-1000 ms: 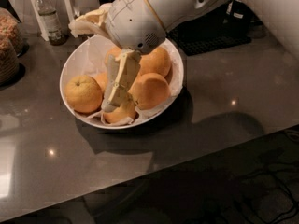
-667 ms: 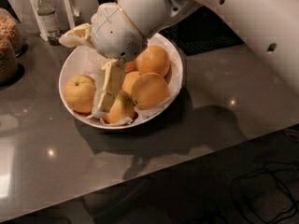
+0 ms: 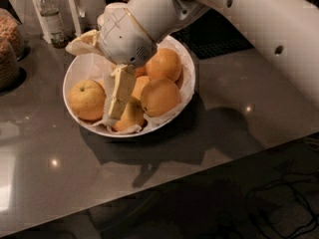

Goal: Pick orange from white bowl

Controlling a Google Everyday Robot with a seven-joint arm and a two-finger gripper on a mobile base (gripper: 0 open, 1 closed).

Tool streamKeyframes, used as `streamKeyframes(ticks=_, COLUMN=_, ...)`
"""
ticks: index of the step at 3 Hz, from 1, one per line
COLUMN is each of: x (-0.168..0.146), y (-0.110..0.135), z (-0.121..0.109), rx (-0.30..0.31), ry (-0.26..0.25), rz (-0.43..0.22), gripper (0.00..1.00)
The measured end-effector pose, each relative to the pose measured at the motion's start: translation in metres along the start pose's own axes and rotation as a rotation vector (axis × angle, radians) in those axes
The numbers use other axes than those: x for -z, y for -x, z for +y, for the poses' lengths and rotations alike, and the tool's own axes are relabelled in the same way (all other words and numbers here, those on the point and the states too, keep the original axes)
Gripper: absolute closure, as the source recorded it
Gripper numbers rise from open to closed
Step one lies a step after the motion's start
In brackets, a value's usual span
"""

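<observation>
Gripper (image 3: 115,103): above the white bowl (image 3: 75,71), shifted slightly left and lower over the last second, now just beside the orange (image 3: 86,99) at the bowl's left. Clasp state: cannot tell. Orange: unlifted on the paper lining; grasp judged near, not yet secured.

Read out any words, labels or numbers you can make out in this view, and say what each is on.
No text can be read.
Bottle at the back left: its label is too blurred to read.
White bowl and orange: no lettering visible.
Gripper, above the white bowl just right of the orange: no marking can be read.
</observation>
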State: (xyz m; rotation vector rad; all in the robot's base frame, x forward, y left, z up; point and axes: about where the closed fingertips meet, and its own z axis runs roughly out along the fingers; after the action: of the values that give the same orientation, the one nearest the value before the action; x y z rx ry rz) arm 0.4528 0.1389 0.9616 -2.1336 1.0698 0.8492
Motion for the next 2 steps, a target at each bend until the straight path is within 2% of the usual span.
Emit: streamKeyframes(ticks=2, x=-0.008, y=-0.058, z=-0.007, rx=-0.074, ry=0.103, rz=-0.061, gripper=0.0)
